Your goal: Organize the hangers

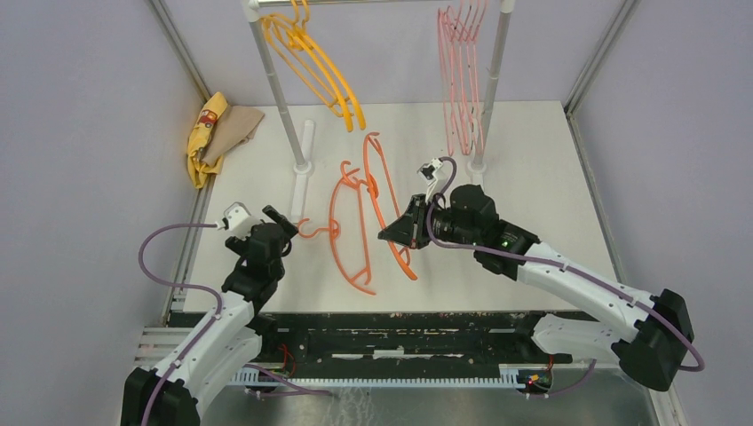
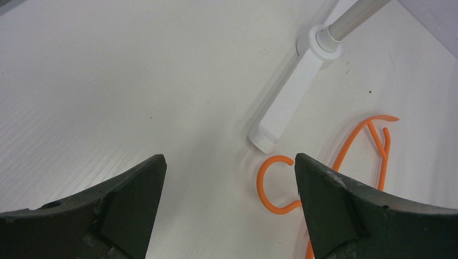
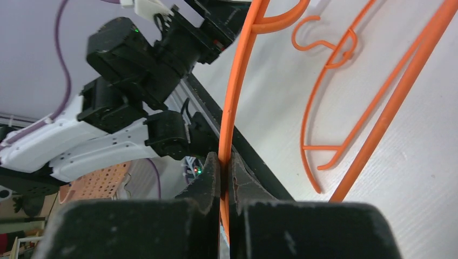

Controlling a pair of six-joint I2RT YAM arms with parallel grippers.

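My right gripper is shut on the thin wire of an orange hanger and holds it on edge above the table. In the right wrist view the wire runs up from between the closed fingers. A second orange hanger lies flat on the table, also seen in the right wrist view. My left gripper is open and empty just left of that hanger's hook. Yellow-orange hangers hang on the rack's left end and pale pink ones on its right end.
The rack's white poles stand at the back on white feet; one foot ends close to the flat hanger's hook. A yellow and tan cloth lies at the table's left edge. Grey walls close in both sides.
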